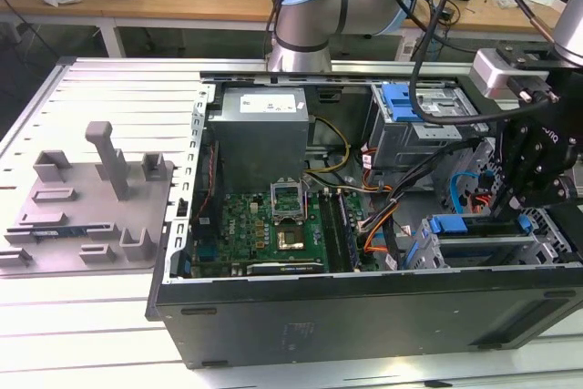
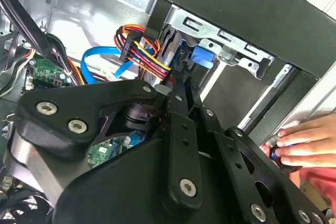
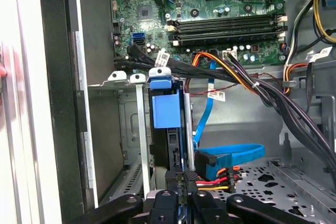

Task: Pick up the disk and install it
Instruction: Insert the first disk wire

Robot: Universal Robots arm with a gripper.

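1. The case point(image 1: 364, 316) lay open on the table, and the gripper point(image 1: 510, 211) hung low in its corner at the exterior view's right, over the cage point(image 1: 492, 248) on the near side
2. The disk point(image 3: 165, 103) stood on edge in that cage, its blue bracket uppermost between the metal rails, as the first wrist view showed; the second wrist view showed the same blue tab point(image 2: 202, 56) just beyond the fingertips
3. The pincer looked pressed together on the disk's thin edge, the two fingers point(image 3: 197, 203) close on either side of it
4. I judged the picking up done and the installing in hand: the disk was partly in its slot, though I could not tell whether it was fully seated
5. Seating it would, I thought, call for a straight push along the rails without tilt, and for keeping clear of the cables point(image 3: 226, 77) that crossed just beside the cage
6. A hand point(image 2: 299, 145) rested outside the case wall, near the cage, so the push would need care on that side
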